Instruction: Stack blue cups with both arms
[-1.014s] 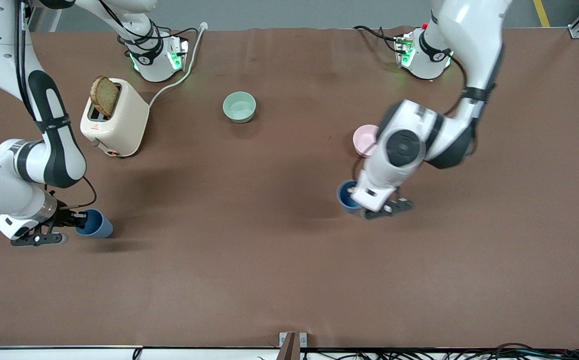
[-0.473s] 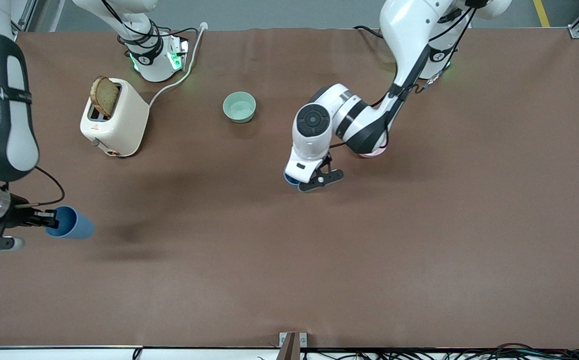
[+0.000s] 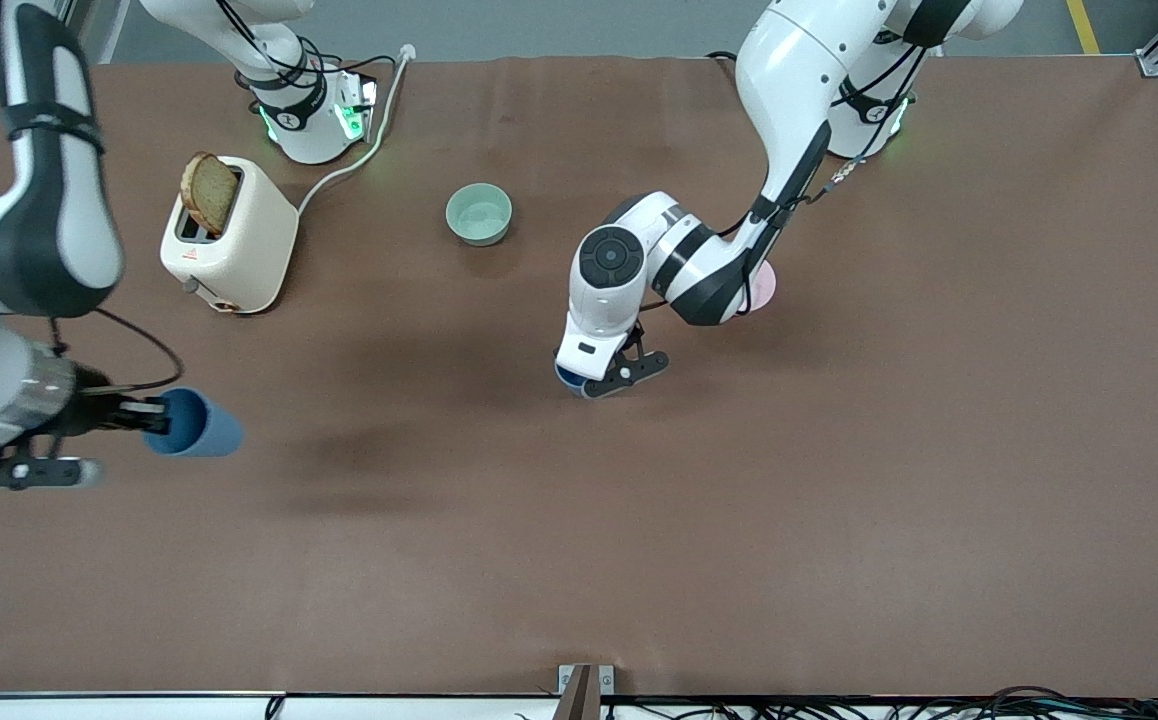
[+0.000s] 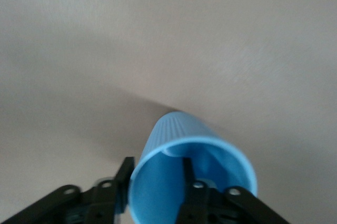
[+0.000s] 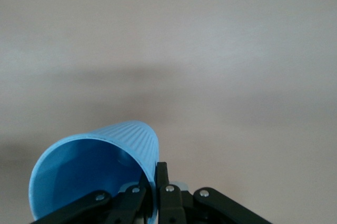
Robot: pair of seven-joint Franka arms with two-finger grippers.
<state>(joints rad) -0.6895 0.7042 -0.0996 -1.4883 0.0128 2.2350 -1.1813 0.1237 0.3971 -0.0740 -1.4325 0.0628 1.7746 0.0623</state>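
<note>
Front view showed me mid-carry: the left tool [image 3: 607, 380] was letting go of one blue cup [image 3: 569, 379] at mid-surface [image 3: 839, 520], the right tool [image 3: 129, 425] pinched the other blue cup [image 3: 194, 424] at its end; next I judged they needed aligning.

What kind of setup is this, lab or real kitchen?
Likely a robotics lab test bench, not a kitchen: two white jointed arms bolted to a bare brown-covered table, loose cabling along its edge, and staged props such as a cream toaster holding toast.
</note>
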